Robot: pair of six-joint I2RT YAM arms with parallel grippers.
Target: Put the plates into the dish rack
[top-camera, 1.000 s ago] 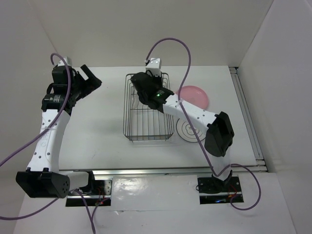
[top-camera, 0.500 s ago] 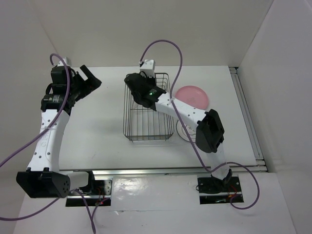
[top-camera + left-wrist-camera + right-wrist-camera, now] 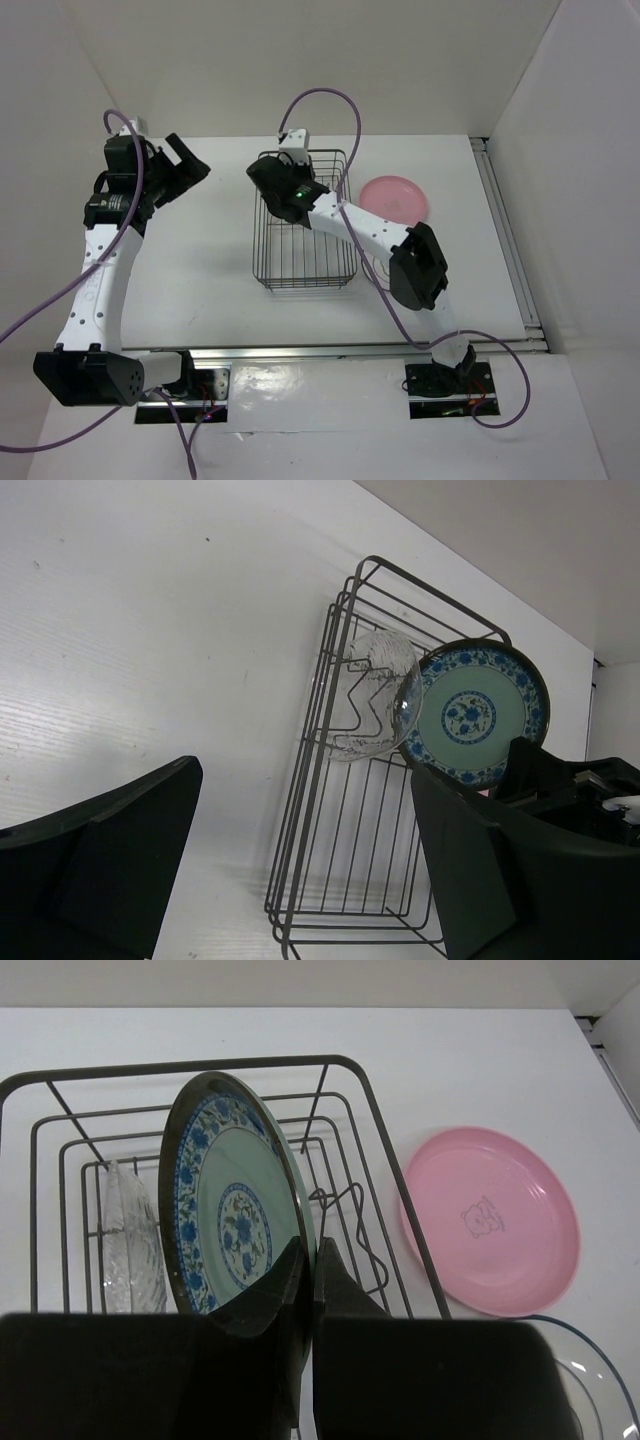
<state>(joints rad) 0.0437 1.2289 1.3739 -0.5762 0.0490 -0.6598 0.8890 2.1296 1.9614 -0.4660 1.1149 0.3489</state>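
Teal plate upright over the rack, pinched at its rim by the right gripper, close beside the glass plate. Let go off a slot, it may topple onto the glass. Left gripper idle, jaws wide.

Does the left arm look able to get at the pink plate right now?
Probably not. The pink plate lies right of the rack, and both the rack and the right arm, gripping the teal plate, stand between it and the open left gripper.
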